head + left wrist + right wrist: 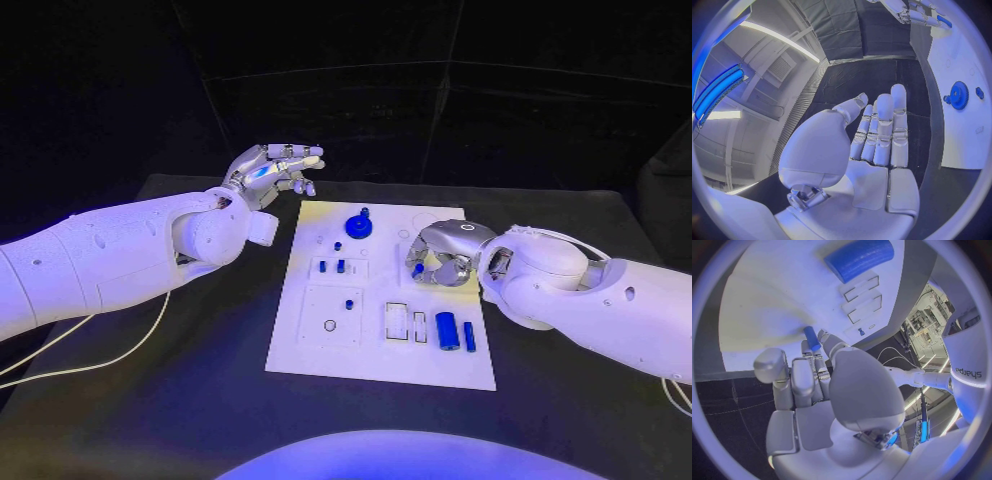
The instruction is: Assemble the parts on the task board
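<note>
White smooth arms, silver hands, thin white cables.

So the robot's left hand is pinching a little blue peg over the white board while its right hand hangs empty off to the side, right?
Not quite: the hands are swapped. The right hand holds the small blue peg in its fingertips over the task board, as the right wrist view shows. The left hand is raised beyond the board's far left corner, and the left wrist view shows its palm empty, fingers straight.
</note>
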### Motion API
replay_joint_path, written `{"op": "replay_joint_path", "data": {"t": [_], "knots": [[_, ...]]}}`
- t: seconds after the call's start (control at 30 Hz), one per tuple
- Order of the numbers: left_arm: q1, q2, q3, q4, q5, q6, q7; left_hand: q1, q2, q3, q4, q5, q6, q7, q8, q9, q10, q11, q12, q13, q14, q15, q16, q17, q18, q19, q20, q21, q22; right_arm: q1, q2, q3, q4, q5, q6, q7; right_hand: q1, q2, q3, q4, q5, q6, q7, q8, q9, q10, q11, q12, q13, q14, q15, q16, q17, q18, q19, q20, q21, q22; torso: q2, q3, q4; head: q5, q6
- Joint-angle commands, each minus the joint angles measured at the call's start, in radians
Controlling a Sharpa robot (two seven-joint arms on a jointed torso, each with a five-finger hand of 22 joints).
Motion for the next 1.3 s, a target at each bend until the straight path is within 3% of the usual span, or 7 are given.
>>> {"op": "replay_joint_path", "data": {"t": [0.03, 0.53, 0.83, 1.1, 1.3], "knots": [[0.002, 0.0, 0.001, 0.0, 0.0, 0.014, 0.002, -0.006, 0.002, -0.006, 0.001, 0.002, -0.008, 0.0, 0.006, 0.0, -0.008, -0.002, 0.007, 0.002, -0.004, 0.001, 0.0, -0.001, 0.006, -0.005, 0.002, -0.006, -0.001, 0.002, 0.002, 0.0, -0.002, -0.033, 0.028, -0.017, 0.007, 0.014, 0.018, -0.001, -0.011, 0.015, 0.0, 0.007, 0.002, 0.015, -0.001, 0.002, -0.002, 0.018, -0.006, 0.005, 0.001, -0.002, 0.008, -0.002, 0.005, 0.006, 0.0, 0.0004, -0.0019, 0.001, -0.002], [0.002, -0.001, 0.0, -0.001, 0.0, 0.015, 0.0, -0.006, 0.004, -0.007, 0.001, 0.002, -0.009, 0.0, 0.008, 0.001, -0.01, -0.002, 0.011, 0.003, -0.004, 0.001, 0.001, -0.002, 0.007, -0.004, 0.002, -0.006, -0.002, 0.002, 0.003, 0.0, 0.0, -0.053, -0.031, -0.016, 0.016, 0.016, 0.116, -0.013, -0.028, 0.053, 0.003, 0.009, 0.002, 0.063, -0.004, -0.013, -0.001, 0.019, -0.009, 0.013, 0.006, -0.005, 0.016, -0.005, 0.016, 0.021, 0.0, 0.0003, -0.0016, -0.002, -0.005], [0.002, -0.002, 0.0, -0.001, 0.0, 0.016, -0.001, -0.006, 0.004, -0.007, 0.001, 0.002, -0.009, 0.0, 0.008, 0.001, -0.01, -0.002, 0.011, 0.003, -0.004, 0.001, 0.001, -0.002, 0.007, -0.004, 0.002, -0.006, -0.002, 0.002, -0.009, 0.0, 0.015, -0.009, -0.112, 0.014, 0.028, 0.024, 0.162, -0.034, -0.049, 0.113, -0.007, 0.037, 0.011, 0.138, -0.022, 0.01, 0.01, 0.021, -0.023, 0.017, 0.005, -0.016, 0.039, -0.017, 0.058, 0.086, 0.0, 0.0001, -0.0017, -0.002, -0.006], [0.002, -0.003, 0.0, -0.001, 0.0, 0.015, -0.001, -0.006, 0.004, -0.007, 0.001, 0.002, -0.009, 0.0, 0.008, 0.001, -0.01, -0.002, 0.011, 0.003, -0.004, 0.001, 0.001, -0.002, 0.007, -0.004, 0.002, -0.006, -0.002, 0.002, -0.056, 0.002, 0.091, 0.081, -0.154, 0.03, 0.03, 0.02, 0.174, -0.045, -0.048, 0.118, -0.007, 0.04, 0.011, 0.146, -0.023, 0.009, 0.012, 0.021, -0.025, 0.018, 0.004, -0.02, 0.046, -0.019, 0.072, 0.106, -0.001, -0.0007, -0.0006, -0.004, -0.006], [0.002, -0.005, 0.0, 0.0, 0.0, 0.015, -0.001, -0.006, 0.004, -0.007, 0.001, 0.002, -0.009, 0.0, 0.008, 0.001, -0.01, -0.002, 0.011, 0.003, -0.004, 0.001, 0.001, -0.002, 0.007, -0.004, 0.002, -0.006, -0.002, 0.002, -0.067, 0.019, 0.158, 0.122, -0.167, 0.044, 0.029, 0.017, 0.177, -0.048, -0.044, 0.116, -0.006, 0.038, 0.01, 0.144, -0.022, 0.007, 0.012, 0.021, -0.024, 0.019, 0.005, -0.02, 0.046, -0.02, 0.074, 0.108, -0.001, 0.0, -0.0005, 0.003, -0.007]]}}
